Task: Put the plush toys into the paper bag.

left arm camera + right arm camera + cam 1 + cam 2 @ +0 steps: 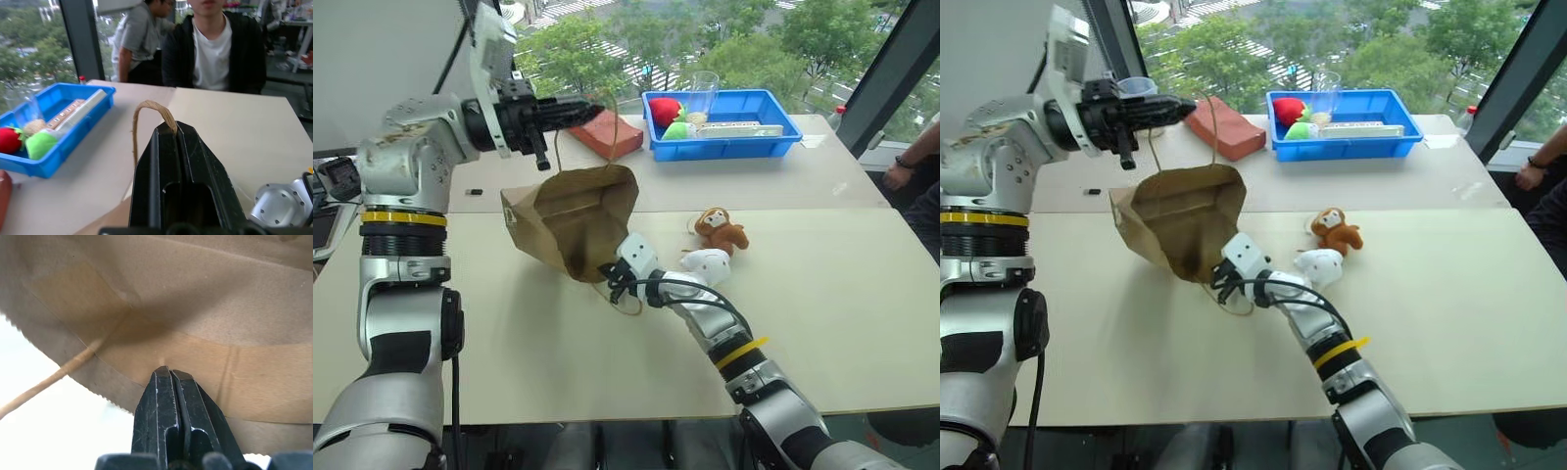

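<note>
Right gripper [604,270] lay low over the table [509,343], its two black fingers pressed together just inside the serrated rim of the bag [573,220]; the right wrist view showed the fingertips in front of the bag's inner wall next to a glued strip, with one cord handle [44,384] running off to the side. Left gripper [592,110] was high, at about 11 o'clock from the right one, pointing across to the right. Its fingers were shut on the other cord handle [146,115], which looped out from between the tips in the left wrist view. So the bag hung from the left gripper, tilted, with its mouth toward the right gripper and its bottom lifted off the table.

Both toys were on the table, outside the bag. The monkey [721,231] was at about 2 o'clock from the right gripper, and the white toy [707,265] lay just beside the right arm, at about 3 o'clock, near the monkey.

Farther back, at 12 o'clock, a reddish block [607,132] lay near a blue tray [724,142] that held a red and a green soft item and a clear cup. Two persons were at the far side of the table in the left wrist view.
</note>
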Robot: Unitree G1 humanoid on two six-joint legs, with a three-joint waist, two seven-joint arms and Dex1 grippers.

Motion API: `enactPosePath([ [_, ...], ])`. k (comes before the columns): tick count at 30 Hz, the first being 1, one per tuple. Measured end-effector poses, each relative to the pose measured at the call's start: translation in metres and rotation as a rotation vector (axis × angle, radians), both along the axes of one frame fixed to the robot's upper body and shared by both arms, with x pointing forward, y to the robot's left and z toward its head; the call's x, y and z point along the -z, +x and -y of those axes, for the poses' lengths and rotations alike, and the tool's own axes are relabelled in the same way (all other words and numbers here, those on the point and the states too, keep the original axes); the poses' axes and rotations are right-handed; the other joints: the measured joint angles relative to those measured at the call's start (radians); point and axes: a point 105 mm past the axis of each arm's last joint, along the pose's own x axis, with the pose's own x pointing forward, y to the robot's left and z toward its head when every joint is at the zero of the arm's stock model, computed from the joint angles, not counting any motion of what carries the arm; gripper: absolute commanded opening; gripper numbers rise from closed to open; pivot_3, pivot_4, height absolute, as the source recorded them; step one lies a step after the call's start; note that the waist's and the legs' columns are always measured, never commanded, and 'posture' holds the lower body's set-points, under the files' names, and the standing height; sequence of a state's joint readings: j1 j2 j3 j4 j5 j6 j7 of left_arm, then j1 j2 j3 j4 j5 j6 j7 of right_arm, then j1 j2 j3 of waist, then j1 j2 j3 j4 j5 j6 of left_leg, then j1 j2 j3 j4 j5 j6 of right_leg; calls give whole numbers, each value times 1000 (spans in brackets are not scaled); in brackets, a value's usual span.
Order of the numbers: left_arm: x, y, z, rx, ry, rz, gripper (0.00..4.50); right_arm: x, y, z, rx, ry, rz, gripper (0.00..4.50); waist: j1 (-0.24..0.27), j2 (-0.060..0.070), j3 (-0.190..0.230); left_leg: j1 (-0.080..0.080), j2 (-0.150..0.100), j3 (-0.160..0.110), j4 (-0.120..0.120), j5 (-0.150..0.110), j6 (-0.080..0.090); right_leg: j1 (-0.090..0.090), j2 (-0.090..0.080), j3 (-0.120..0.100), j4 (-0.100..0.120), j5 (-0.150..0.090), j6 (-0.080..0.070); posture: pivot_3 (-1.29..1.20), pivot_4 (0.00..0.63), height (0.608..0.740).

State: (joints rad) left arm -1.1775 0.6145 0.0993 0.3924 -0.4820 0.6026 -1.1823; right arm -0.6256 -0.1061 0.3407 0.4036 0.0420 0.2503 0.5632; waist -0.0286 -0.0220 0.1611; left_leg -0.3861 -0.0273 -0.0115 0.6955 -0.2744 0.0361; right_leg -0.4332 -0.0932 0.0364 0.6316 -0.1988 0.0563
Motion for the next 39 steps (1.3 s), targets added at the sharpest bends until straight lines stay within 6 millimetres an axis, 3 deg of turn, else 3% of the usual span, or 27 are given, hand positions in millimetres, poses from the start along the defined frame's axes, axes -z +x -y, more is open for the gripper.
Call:
enactPosePath([
  [7, -34, -3, -7, -28, -135, 43, 0, 0, 2, 8, 5, -21, 7, 22, 0, 0, 0, 0, -1, 0, 0, 0, 0, 0, 0, 0, 0, 0, 0, 0, 150, 740],
  [11, -33, -2, -7, -31, -138, 41, 0, 0, 2, 13, 0, -32, 10, 22, 1, 0, 0, 0, -1, -1, 0, 0, 0, 1, 0, -1, 0, 0, 0, 0, 150, 740],
  [13, -22, -2, -8, -34, -101, 34, 0, -1, 2, 14, 2, -32, 8, 22, -2, 0, 0, 1, -1, 0, -1, 0, 0, 2, 0, 0, -1, 0, 0, 0, 150, 740],
  [17, 26, 2, -6, -25, -1, -62, 0, -5, 2, 23, 30, -6, -5, 22, -1, 0, 0, 0, -1, -1, -1, 0, 0, 1, 0, 0, 0, 0, 0, 0, 150, 740],
  [19, 41, -1, -2, -7, 38, -85, 0, -9, -1, 27, 28, 5, -9, 22, -1, 0, 0, -4, -1, -1, 0, 0, 0, -3, 0, 0, 0, 0, 0, 0, 150, 740],
  [22, 46, -5, 2, 8, 56, -85, 0, -16, -6, 29, 14, 28, -7, 22, -4, 0, 0, -7, -1, -1, 0, 1, -1, -7, 1, 0, 0, 0, 0, 0, 150, 740],
  [27, 48, -11, 9, 35, 75, -68, 0, -55, -14, 31, -18, 135, 55, 22, -12, 0, 0, -7, 0, -1, -1, 1, -2, -7, 1, 0, 0, 0, 0, 0, 150, 740],
  [34, 59, -15, 13, 61, 98, -106, 0, -112, -45, 63, -62, 267, 72, 2284, -3, 0, 0, -7, 1, -1, -1, 0, -1, -6, 1, -1, -1, 0, 0, 0, 150, 740],
  [39, 61, -20, 15, 83, 111, -107, 0, -127, -59, 107, 0, 203, 75, 4020, 7, 0, 0, -7, 0, 0, -1, 0, 0, -5, 1, -1, -3, 0, 0, 0, 150, 740],
])
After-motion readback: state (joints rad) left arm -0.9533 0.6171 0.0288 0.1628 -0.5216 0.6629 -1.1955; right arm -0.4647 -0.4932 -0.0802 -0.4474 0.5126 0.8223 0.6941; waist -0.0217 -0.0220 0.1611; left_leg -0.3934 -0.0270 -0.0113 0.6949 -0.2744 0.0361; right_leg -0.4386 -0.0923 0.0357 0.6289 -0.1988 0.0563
